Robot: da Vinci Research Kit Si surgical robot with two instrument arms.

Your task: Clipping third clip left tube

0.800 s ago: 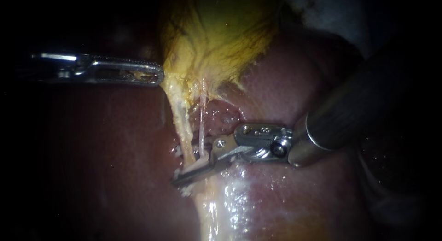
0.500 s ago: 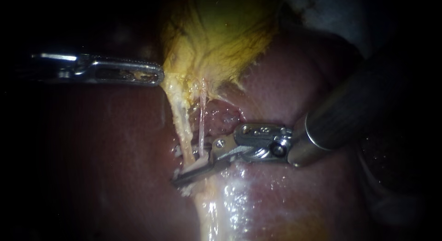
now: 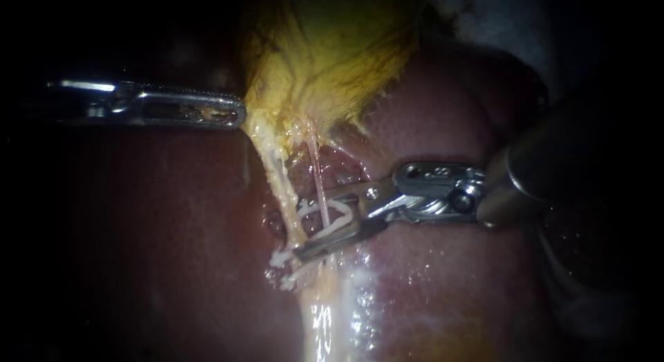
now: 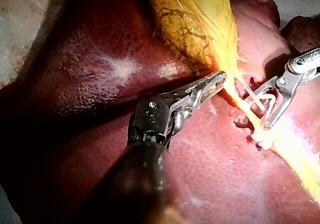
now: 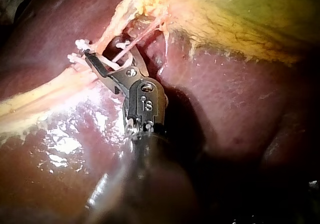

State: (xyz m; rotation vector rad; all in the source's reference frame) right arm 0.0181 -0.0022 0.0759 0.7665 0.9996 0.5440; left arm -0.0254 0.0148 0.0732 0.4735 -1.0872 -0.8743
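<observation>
The left instrument (image 3: 238, 116) comes in flat over the dark liver (image 3: 173, 230). Its hand is narrow: the two jaws lie together and pinch the yellow edge of the gallbladder (image 3: 325, 64), just where it narrows. From this point two strands run down over the liver. The left tube (image 3: 277, 189) is the thicker, pale yellow one. Beside it, to the right, runs a thin pink tube (image 3: 317, 168).

The right instrument (image 3: 299, 230) reaches across from the right. Its hand stands wide, and a white clip (image 3: 335, 223), open in a V shape, sits between the two jaws and touches both of them. The tips of the jaws come just to the right edge of the left tube, so the clip is beside this tube, not around it. The thin pink tube crosses the open clip; in the wrist views it seems to run in between the jaws, but I cannot tell this surely.

Lower on the left tube, just below the jaw tips, there are two small white pieces (image 3: 280, 259) which look like clips.
</observation>
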